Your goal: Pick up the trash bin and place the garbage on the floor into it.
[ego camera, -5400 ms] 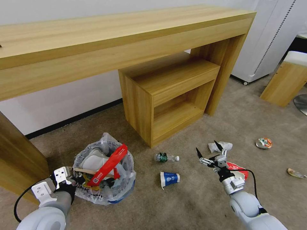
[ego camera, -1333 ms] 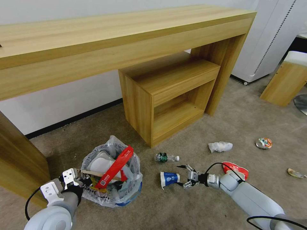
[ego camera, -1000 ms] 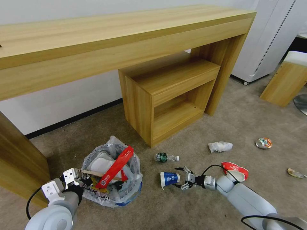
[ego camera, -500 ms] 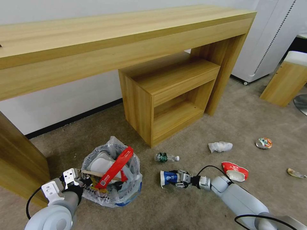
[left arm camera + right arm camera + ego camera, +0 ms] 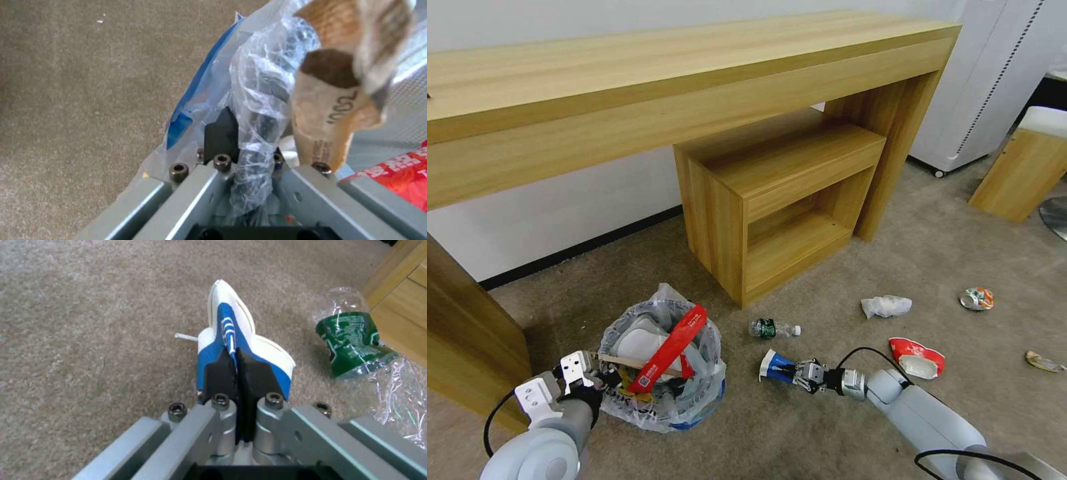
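The right tool (image 5: 802, 375) has just closed on the blue-and-white paper cup (image 5: 775, 367). A second ago its fingers stood spread on either side of the cup's base; now they are pinched together with the cup wall flattened between them, as the right wrist view shows plainly (the black pads (image 5: 222, 370) meet on the blue band, the cup (image 5: 231, 340) squashed into a thin wedge). The cup lies low on the beige carpet floor (image 5: 840, 427), just beside the small green-labelled bottle (image 5: 772, 328) — it does not look lifted yet, though I cannot be certain it is touching.

The left tool (image 5: 597, 377) is clamped on the rim of the trash bin (image 5: 660, 373), its pads (image 5: 221, 133) squeezing a fold of the crinkly liner bag (image 5: 258, 100). The bin sits near the cup, to the robot's left, already stuffed with white slippers (image 5: 637, 340), a long red wrapper (image 5: 668, 348) and a thin wooden stick (image 5: 627, 362).

What the closing means: the grasp on the cup appears made, so the carry to the bin looks like the step in hand. More litter remains on the carpet — the bottle, a white tissue (image 5: 886, 305), a red-and-white paper cup (image 5: 917, 357), a crushed can (image 5: 978, 298) and a scrap at the far right (image 5: 1044, 361) — so the task seems still early. The wooden counter (image 5: 694, 87) and its low shelf unit (image 5: 780, 200) stand behind, well apart from the work.
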Available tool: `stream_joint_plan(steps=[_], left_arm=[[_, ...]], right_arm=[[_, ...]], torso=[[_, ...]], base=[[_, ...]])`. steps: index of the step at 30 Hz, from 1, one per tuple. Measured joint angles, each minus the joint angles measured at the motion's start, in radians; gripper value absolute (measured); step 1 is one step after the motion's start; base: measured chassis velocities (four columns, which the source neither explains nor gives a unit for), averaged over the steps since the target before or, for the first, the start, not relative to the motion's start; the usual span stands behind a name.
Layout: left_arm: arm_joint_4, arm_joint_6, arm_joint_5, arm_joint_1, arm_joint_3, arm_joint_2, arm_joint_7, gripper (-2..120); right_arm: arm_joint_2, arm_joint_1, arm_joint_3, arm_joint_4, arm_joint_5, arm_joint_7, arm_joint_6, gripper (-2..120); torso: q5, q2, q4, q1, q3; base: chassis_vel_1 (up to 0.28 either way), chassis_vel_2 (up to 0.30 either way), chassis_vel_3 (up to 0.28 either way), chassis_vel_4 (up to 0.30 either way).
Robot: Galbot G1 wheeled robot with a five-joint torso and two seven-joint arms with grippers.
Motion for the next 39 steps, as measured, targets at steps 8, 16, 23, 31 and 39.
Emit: stream_joint_plan(steps=[8,16,23,31,39], left_arm=[[-0.001,-0.001,0.005,0.004,0.003,-0.002,0.002,0],[0.01,-0.001,0.012,-0.002,0.011,0.0,0.004,0],[0.021,-0.001,0.027,-0.005,0.017,0.006,0.015,0],[0.027,-0.002,0.04,-0.003,0.021,0.009,0.022,0],[0.035,-0.002,0.059,0.002,0.029,0.006,0.029,0]], right_arm=[[-0.006,-0.014,0.022,0.013,0.006,-0.001,0.003,0],[-0.057,-0.076,0.107,0.121,0.08,0.006,-0.006,0],[-0.112,-0.16,0.226,0.295,0.204,0.022,-0.026,0],[-0.14,-0.182,0.285,0.438,0.306,0.021,-0.047,0],[-0.189,-0.191,0.284,0.666,0.395,0.012,-0.086,0]], torso=[[0.0001,0.0,0.0,0.0,0.0],[0.0,0.0,0.0,0.0,0.0],[0.0,0.0,-0.0001,0.0,0.0],[0.0001,0.0,0.0,0.0,0.0],[0.0,0.0,0.0001,0.0,0.0]], base=[[0.0,0.0,0.0,0.0],[0.0,0.0,0.0,0.0],[0.0,0.0,0.0,0.0],[0.0,0.0,0.0,0.0],[0.0,0.0,0.0,0.0]])
